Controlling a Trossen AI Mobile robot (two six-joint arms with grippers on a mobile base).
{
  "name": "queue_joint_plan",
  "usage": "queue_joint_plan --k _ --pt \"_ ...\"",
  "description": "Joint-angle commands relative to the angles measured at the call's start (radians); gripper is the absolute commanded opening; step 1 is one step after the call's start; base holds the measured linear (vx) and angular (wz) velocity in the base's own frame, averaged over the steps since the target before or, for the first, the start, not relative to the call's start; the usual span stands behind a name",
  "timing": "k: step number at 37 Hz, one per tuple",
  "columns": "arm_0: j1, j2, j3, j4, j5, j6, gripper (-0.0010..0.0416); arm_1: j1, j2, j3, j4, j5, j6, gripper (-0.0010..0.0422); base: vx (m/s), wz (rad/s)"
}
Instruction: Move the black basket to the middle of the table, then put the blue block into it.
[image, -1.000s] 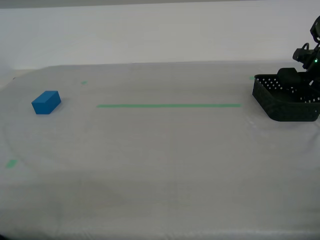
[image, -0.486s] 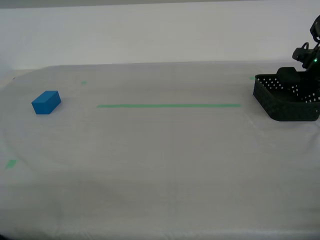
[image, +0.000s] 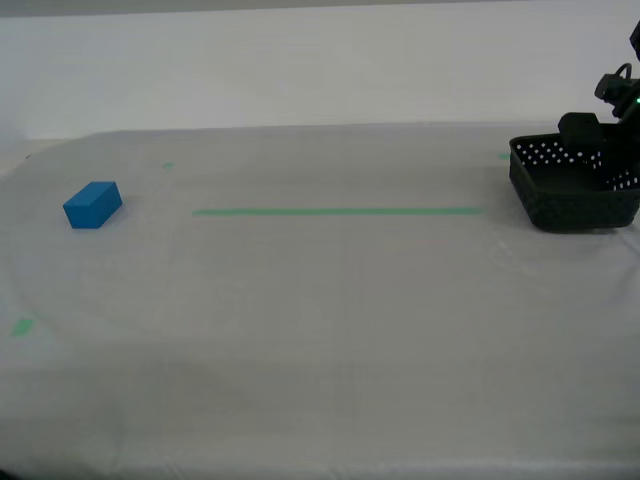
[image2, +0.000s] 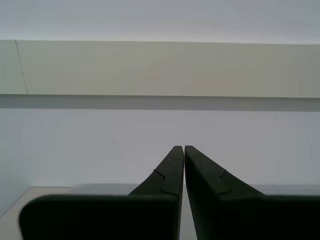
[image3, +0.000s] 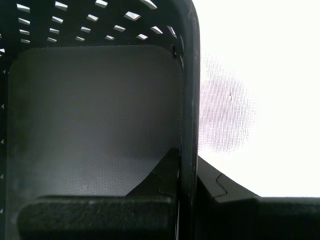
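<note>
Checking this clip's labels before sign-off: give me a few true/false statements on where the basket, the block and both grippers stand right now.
1. My first gripper is shut on a wall of the black basket. True.
2. The blue block lies inside the basket. False: it sits on the table at the exterior view's left, far from the basket.
3. The basket stands at the exterior view's right, past the end of the green tape line. True.
4. My second gripper holds the block. False: its jaws are shut on nothing, facing a pale wall.
5. The basket floor is bare. True, going by the first wrist view.
</note>
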Motion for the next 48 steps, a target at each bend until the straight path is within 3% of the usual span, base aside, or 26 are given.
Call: queue_joint_plan --k 1,9,19,30,48 --pt "0.002 -0.02 0.0 -0.019 -0.016 0.026 -0.0001 0.0 0.0 0.0 0.005 0.0 0.002 0.0 0.0 0.0" --pt "0.007 -0.056 0.0 -0.055 -0.033 0.052 -0.0001 0.0 0.0 0.0 0.006 0.0 0.002 0.0 0.0 0.0" --pt "0.036 -0.113 0.0 -0.083 -0.059 0.118 -0.0001 0.0 0.0 0.0 0.005 0.0 0.002 0.0 0.0 0.0" --pt "0.11 -0.163 0.0 -0.098 -0.059 0.157 -0.0001 0.0 0.0 0.0 0.006 0.0 0.002 0.0 0.0 0.0" --pt "0.257 -0.171 0.0 -0.129 -0.06 0.269 -0.0001 0.0 0.0 0.0 0.005 0.0 0.002 0.0 0.0 0.0"
